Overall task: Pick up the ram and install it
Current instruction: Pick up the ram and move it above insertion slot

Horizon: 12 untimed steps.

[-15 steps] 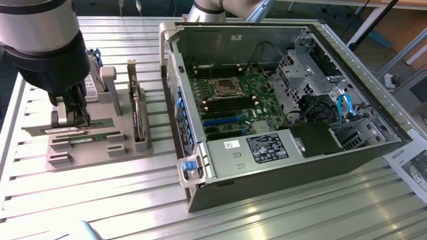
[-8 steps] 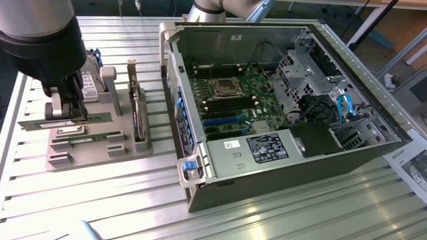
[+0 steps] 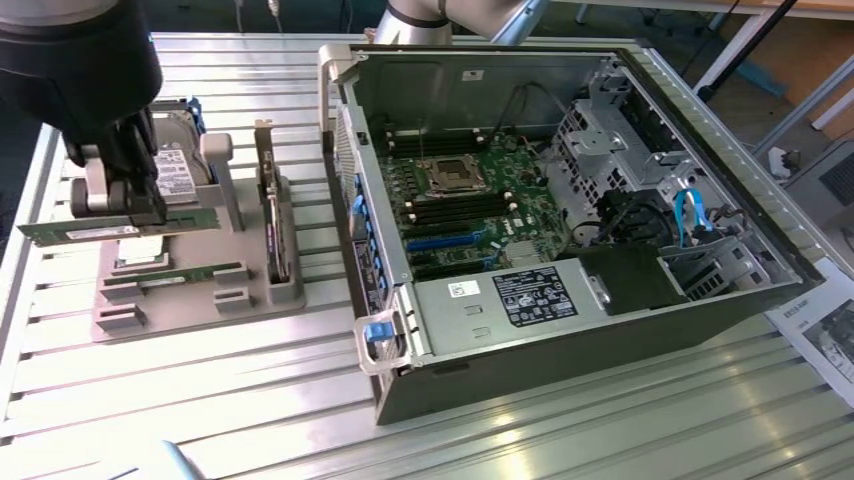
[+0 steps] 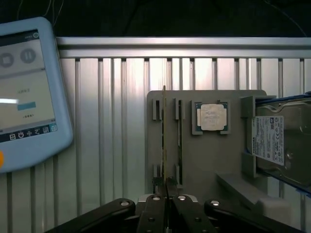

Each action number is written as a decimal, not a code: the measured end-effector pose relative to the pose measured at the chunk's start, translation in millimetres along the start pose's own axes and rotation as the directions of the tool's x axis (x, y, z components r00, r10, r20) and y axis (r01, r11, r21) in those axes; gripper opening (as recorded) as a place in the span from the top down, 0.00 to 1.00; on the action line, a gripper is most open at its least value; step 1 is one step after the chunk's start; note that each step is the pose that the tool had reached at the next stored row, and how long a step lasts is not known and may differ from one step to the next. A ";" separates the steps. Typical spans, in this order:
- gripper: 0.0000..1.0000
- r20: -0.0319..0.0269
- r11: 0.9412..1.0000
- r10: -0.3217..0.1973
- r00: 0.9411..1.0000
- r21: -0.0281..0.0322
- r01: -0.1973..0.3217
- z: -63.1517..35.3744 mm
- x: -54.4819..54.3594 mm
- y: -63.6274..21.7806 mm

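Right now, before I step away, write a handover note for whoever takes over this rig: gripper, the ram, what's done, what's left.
Gripper: shut on the ram.
Ram: held above the gray holder, at the exterior view's left. A second ram stick sits in the holder.
Computer case: open, motherboard exposed, well apart from the held ram.
Done: the pick-up.
Left: the ram is not yet in the motherboard.
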<state>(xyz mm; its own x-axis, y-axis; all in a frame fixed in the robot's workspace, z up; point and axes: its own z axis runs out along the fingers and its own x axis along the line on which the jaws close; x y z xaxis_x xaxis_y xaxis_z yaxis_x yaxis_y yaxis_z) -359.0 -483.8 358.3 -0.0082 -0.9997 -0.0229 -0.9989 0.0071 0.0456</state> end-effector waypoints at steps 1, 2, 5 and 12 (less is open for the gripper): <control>0.88 0.000 1.000 0.000 1.000 0.000 0.000 -2.9 -0.1 0.1; 0.88 0.000 1.000 0.000 1.000 0.000 0.000 -5.3 -0.1 0.1; 0.88 0.000 1.000 0.000 1.000 0.000 0.000 -18.6 -0.4 0.5; 0.88 0.000 1.000 0.000 1.000 0.000 0.000 -39.7 -0.9 1.5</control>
<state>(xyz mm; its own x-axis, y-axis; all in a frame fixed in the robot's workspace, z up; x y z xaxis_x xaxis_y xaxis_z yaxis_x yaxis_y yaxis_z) -358.7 -483.8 398.0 -0.0082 -0.9997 -0.0228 -0.9989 0.0072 0.0457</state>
